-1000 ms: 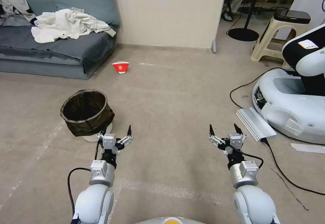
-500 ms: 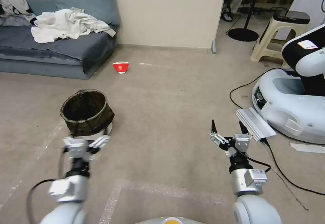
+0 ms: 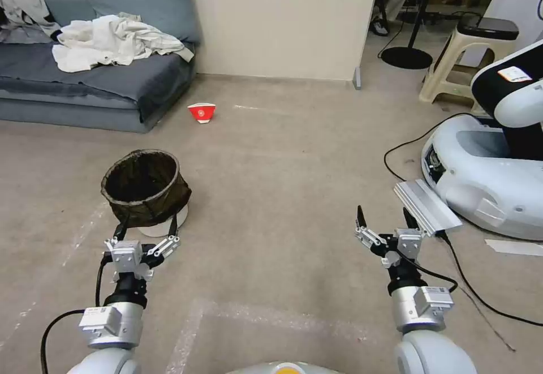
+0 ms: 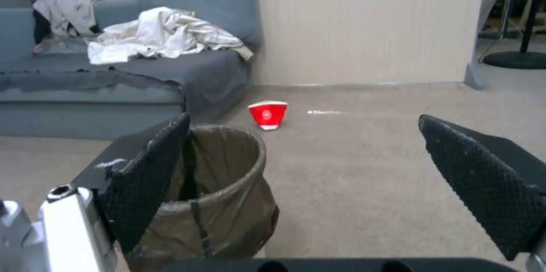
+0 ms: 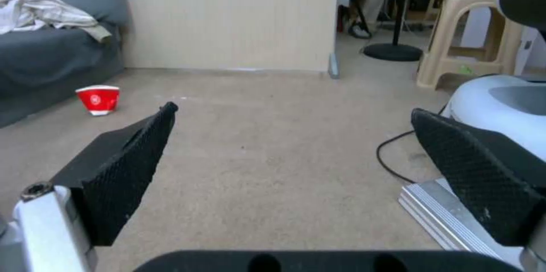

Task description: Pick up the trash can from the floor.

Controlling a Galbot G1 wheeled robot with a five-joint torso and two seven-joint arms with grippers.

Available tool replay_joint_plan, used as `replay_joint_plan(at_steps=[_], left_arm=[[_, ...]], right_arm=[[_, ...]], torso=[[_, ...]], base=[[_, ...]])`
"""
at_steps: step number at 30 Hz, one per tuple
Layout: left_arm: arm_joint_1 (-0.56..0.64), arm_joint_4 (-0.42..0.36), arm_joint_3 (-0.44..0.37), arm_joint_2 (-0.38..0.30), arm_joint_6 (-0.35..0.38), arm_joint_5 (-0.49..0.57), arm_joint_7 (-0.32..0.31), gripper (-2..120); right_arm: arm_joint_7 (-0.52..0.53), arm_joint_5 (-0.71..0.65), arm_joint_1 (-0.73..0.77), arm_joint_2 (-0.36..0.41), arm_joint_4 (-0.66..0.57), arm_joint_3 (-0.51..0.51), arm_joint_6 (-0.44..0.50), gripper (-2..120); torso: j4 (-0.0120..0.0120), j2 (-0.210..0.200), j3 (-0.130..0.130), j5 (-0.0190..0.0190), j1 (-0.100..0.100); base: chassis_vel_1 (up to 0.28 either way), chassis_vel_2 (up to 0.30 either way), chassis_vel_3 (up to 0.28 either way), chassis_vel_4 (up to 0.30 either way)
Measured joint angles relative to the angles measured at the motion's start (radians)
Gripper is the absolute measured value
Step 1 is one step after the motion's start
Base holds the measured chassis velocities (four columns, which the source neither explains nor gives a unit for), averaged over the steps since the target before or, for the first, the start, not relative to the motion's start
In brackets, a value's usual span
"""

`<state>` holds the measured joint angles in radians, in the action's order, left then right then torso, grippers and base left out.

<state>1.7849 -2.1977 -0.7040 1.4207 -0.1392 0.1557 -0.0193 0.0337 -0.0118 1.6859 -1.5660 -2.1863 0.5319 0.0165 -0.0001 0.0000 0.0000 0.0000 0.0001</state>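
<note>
The bin (image 3: 146,193) stands upright on the floor (image 3: 283,170) at about ten o'clock from the robot in the head view, well short of the sofa (image 3: 96,80), with a small red bowl (image 3: 201,112) lying farther off at roughly twelve o'clock beyond it. The left claw (image 3: 148,229) sits just in front of the bin's near side, its fingers spread wide and nothing between them; in the left wrist view one finger (image 4: 148,178) overlaps the bin's near rim while the other stands well clear over bare floor, so the opening is not yet centred on the bin. The right claw (image 3: 384,221) hangs at about two o'clock, also spread apart and empty, near a grey flat device (image 3: 425,206) and a black cable (image 3: 469,289). The bin looks like thin plastic and seems empty, so it should be light and somewhat flexible. The dark bag (image 4: 227,204) folded over its rim is loose, wrinkled and probably slick, and it hangs down most of the wall. Pinching bag alone would likely let it slide or pull free. The surer hold is the rim itself, one finger inside and one outside, clamping bag and wall together. A light bin may also tip or skid if nudged sideways.
</note>
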Motion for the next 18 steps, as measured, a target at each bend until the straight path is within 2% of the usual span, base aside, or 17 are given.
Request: replay_joint_plan(at_steps=[11,18], left_arm=[[0.0,-0.007,-0.004,-0.001,0.0,-0.004,0.014,100],[0.0,-0.001,-0.003,-0.001,-0.003,-0.005,0.014,100]], right_arm=[[0.001,0.0,0.0,-0.001,0.0,-0.003,-0.003,100],[0.003,0.001,0.0,-0.003,0.0,-0.004,-0.003,100]], torso=[[0.0,0.0,0.0,0.0,0.0],[0.0001,0.0,0.0,0.0,0.0]], base=[[0.0,0.0,0.0,0.0],[0.044,0.055,0.058,0.057]])
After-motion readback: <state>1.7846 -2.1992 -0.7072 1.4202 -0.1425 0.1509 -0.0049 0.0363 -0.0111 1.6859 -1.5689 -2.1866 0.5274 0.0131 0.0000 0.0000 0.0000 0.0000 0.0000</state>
